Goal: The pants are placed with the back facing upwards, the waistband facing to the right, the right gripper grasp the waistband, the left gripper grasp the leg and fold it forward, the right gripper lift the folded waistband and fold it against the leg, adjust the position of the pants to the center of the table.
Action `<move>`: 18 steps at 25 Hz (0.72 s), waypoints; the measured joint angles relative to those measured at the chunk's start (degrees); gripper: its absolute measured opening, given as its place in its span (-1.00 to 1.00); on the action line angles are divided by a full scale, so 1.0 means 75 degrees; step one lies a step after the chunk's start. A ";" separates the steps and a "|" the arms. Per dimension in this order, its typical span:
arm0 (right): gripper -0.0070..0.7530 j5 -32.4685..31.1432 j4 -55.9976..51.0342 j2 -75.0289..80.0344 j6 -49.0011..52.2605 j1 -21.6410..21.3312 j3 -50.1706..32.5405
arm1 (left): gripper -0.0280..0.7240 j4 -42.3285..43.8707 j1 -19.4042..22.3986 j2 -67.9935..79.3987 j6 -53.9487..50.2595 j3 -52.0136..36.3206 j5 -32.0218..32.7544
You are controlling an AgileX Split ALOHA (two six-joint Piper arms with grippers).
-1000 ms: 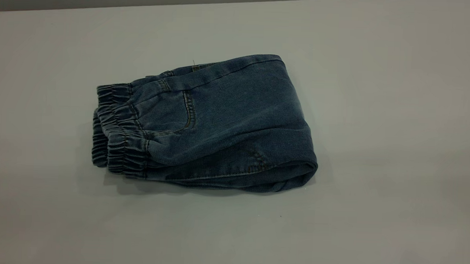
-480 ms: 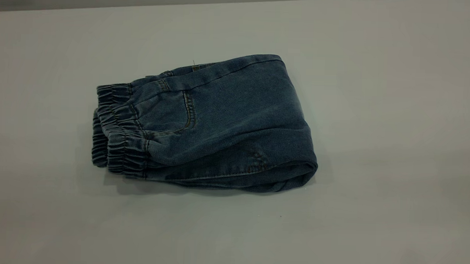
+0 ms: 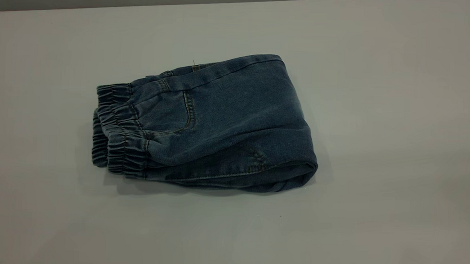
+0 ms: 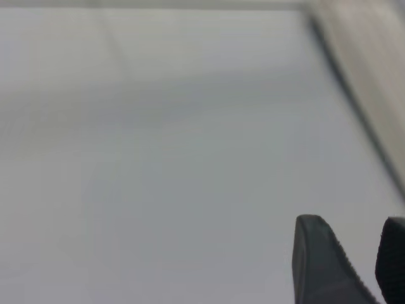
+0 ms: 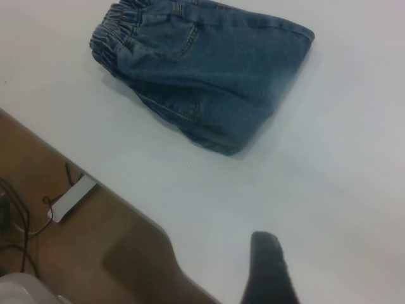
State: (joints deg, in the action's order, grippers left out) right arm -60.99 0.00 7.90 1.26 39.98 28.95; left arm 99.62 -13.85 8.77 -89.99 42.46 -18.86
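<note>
The blue denim pants [image 3: 219, 119] lie folded into a compact bundle near the middle of the grey table [image 3: 376, 113]. Their gathered elastic waistband [image 3: 118, 128] points left, stacked over the cuffs, and the rounded fold is at the right. Neither gripper appears in the exterior view. In the right wrist view the pants [image 5: 209, 69] lie far off, and only one dark finger [image 5: 267, 259] of my right gripper shows, over bare table near the edge. My left gripper [image 4: 354, 253] is raised high, partly open and pointing upwards, with nothing between its fingers.
The table's edge runs close beside the right gripper, with brown floor, cables and a white power strip [image 5: 71, 197] beyond it. A pale border strip [image 4: 373, 76] crosses the wall or ceiling in the left wrist view. The table's far edge [image 3: 184, 5] is at the back.
</note>
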 joint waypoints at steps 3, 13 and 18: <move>0.08 0.0000 0.0000 0.0000 0.0000 0.0000 0.0000 | -0.29 0.0000 0.0000 0.0000 0.0000 -0.0029 0.0597; 0.08 0.0000 0.0000 0.0000 0.0000 0.0000 0.0000 | -0.29 -0.1159 0.0000 -0.0259 0.0195 -0.0645 0.1075; 0.08 0.0000 0.0000 0.0000 0.0000 0.0000 0.0000 | -0.29 -0.3912 0.0000 -0.0830 0.1719 -0.0699 0.2841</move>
State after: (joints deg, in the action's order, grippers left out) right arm -60.99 0.00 7.90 1.26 39.98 28.95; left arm 70.28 -13.85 2.54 -77.10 37.21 2.44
